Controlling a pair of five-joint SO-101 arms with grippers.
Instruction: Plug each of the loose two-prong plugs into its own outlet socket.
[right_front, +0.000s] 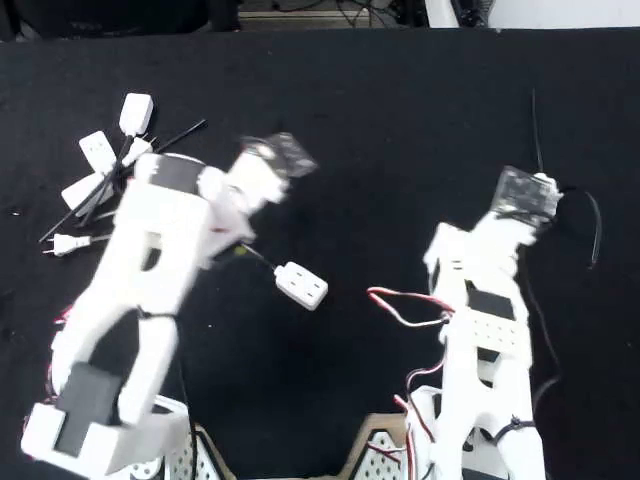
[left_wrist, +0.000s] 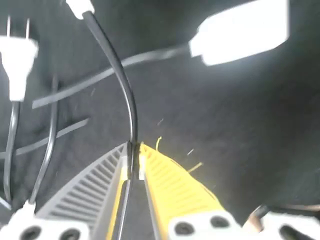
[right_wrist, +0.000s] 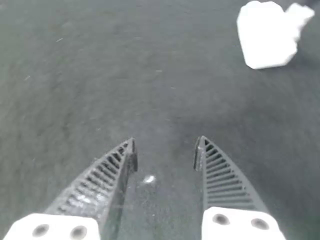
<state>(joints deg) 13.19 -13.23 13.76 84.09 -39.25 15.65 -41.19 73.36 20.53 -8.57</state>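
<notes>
A white outlet block (right_front: 301, 285) lies mid-table on the black cloth, with a thin black cord running from it toward the left arm. My left gripper (right_front: 233, 242) (left_wrist: 134, 152) is shut on a black cord (left_wrist: 122, 85) just above the cloth. A white two-prong plug (left_wrist: 17, 55) lies beside it, and the outlet block (left_wrist: 240, 32) lies beyond. Several white plugs and blocks (right_front: 98, 152) are bunched at the far left, one with bare prongs (right_front: 62, 243). My right gripper (right_front: 441, 252) (right_wrist: 164, 150) hangs open over bare cloth, with a white block (right_wrist: 265, 35) farther off.
Black cable ties and cords (right_front: 150, 145) cross the plug cluster at the left. Red and white wires (right_front: 400, 305) trail beside the right arm. Another black cord (right_front: 592, 225) loops at the right. Perforated base plates (right_front: 380, 455) stand at the near edge.
</notes>
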